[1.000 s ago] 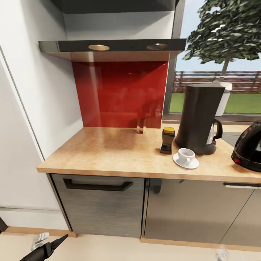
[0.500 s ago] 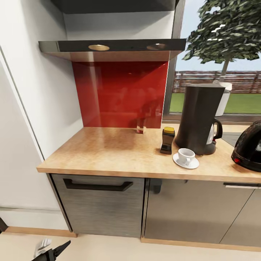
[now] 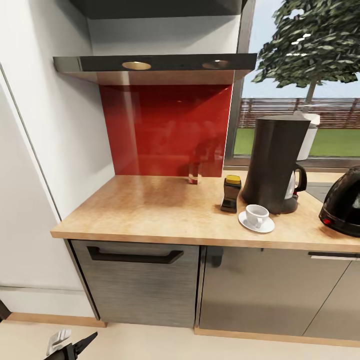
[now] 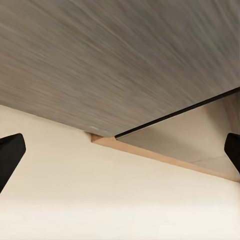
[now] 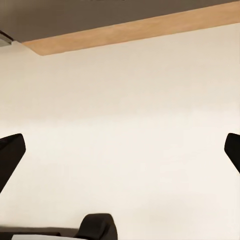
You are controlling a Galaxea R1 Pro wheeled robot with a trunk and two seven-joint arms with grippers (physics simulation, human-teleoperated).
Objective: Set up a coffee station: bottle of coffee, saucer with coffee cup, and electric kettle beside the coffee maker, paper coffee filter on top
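Low by the floor (image 3: 150, 340), my left hand (image 3: 75, 346) hangs empty in front of the grey cabinet fronts (image 3: 142, 285), its dark fingers (image 4: 10, 155) spread wide apart at the two edges of the left wrist view, with the brushed cabinet door and the wooden plinth strip (image 4: 165, 159) between them. My right hand (image 5: 120, 155) is likewise spread and holds nothing; its fingertips (image 5: 10, 152) frame pale floor and a strip of the same plinth.

Up on the worktop (image 3: 150, 210), the coffee maker (image 3: 277, 162) stands toward the window (image 3: 300, 85). A white shape sits at its top, behind the dark body; it may be the filter basket or the paper coffee filter, I cannot tell which from here. The bottle of coffee (image 3: 231, 193) stands just beside the coffee maker, on the side toward the red backsplash (image 3: 165, 130). The saucer (image 3: 256, 223) lies just in front of the coffee maker, nearer the worktop's front edge, and the coffee cup (image 3: 257, 215) sits upright on it. The electric kettle (image 3: 345, 202) stands near the coffee maker on the side away from the bottle, cut off by the picture's edge. Above the backsplash, well over the coffee maker's level, the kitchen shelf (image 3: 155, 65) juts from the wall.
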